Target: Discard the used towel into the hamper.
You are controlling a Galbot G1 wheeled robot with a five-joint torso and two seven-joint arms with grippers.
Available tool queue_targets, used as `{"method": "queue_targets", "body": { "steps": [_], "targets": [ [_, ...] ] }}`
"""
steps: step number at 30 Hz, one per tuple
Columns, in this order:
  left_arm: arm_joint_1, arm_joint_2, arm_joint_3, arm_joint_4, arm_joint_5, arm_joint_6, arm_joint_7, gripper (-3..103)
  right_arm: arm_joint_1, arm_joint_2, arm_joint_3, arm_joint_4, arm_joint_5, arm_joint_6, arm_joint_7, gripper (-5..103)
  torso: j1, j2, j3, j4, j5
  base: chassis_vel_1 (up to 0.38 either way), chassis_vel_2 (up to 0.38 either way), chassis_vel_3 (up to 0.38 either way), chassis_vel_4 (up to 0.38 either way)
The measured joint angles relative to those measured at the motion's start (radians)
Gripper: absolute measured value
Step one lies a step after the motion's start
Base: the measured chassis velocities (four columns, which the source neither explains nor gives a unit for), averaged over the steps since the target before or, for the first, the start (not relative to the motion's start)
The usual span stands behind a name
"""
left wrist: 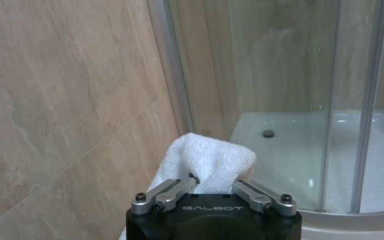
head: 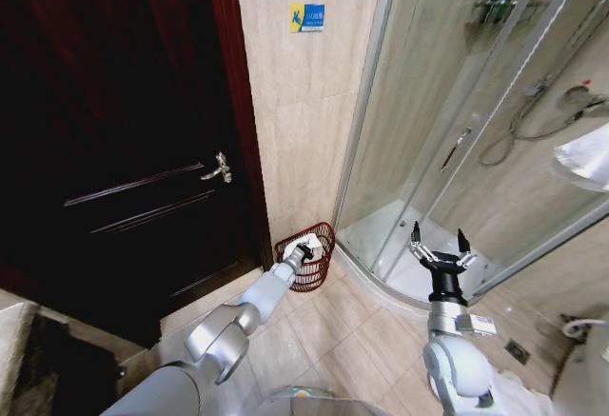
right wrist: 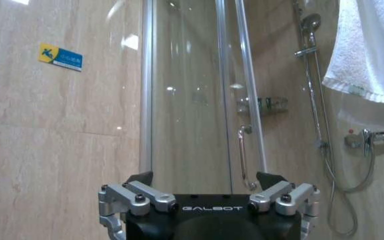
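Head-camera footage is showing the round, dark red-brown openwork hamper (head: 312,262) standing upright on the beige tiled floor (head: 352,340), its open mouth facing up, tucked into the corner between the beige marble-look wall (head: 295,102) and the curved glass shower enclosure (head: 457,130), with the dark wooden door (head: 114,130) just to its left. The left gripper (head: 306,247) is reaching over the hamper's near rim, its jaws clamping a white folded terry towel (head: 310,244) that is sitting above the basket's opening. The right gripper (head: 439,247) is hanging well apart from the hamper, in front of the shower glass, its jaws spreading wide and gripping nothing.

Left wrist footage is showing the white towel (left wrist: 209,162) pinched between the left gripper's (left wrist: 213,189) jaws, its long axis running straight out from the jaws and ending in a rounded fold pointing toward the meeting of wall and shower frame. The white shower tray (left wrist: 292,155) is lying behind the glass.

Right wrist footage is showing the right gripper (right wrist: 209,192) with jaws gaping apart, facing the shower door handle (right wrist: 243,155). A small blue and yellow sticker (right wrist: 61,57) is sitting on the wall, and another white towel (right wrist: 369,47) is hanging at the picture's edge beside the chrome shower hose (right wrist: 325,145).
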Motion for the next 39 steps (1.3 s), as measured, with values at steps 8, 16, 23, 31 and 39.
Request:
{"method": "queue_targets", "body": {
  "steps": [8,16,23,31,39],
  "targets": [
    [-0.002,0.000,0.006,-0.001,0.000,-0.005,0.005,4,0.000,0.000,0.000,0.000,0.000,0.000,0.000,100,0.000,0.000,0.000,0.0000,0.0000,0.000,0.000,0.000,0.000],
    [0.004,0.000,0.005,-0.001,-0.001,-0.007,0.006,4,0.000,0.000,0.000,0.000,0.000,0.000,0.000,100,0.000,0.000,0.000,0.0000,0.0000,-0.012,0.010,0.011,-0.013],
    [0.006,0.001,0.007,0.002,0.000,-0.008,0.008,4,0.000,0.000,0.000,0.000,0.000,0.000,0.000,100,0.000,0.000,0.000,0.0001,0.0000,-0.041,0.051,0.051,-0.041],
    [0.003,0.001,0.015,0.008,0.001,-0.009,0.012,4,0.000,0.000,0.000,0.000,0.000,0.000,0.000,100,0.000,0.000,0.000,0.0000,-0.0002,-0.076,0.068,0.074,-0.083],
    [0.000,0.001,0.016,0.012,0.003,-0.009,0.012,4,0.000,0.000,0.000,0.000,0.000,0.000,0.000,100,0.000,0.000,0.000,0.0001,0.0003,-0.096,0.096,0.101,-0.092]
  ]
}}
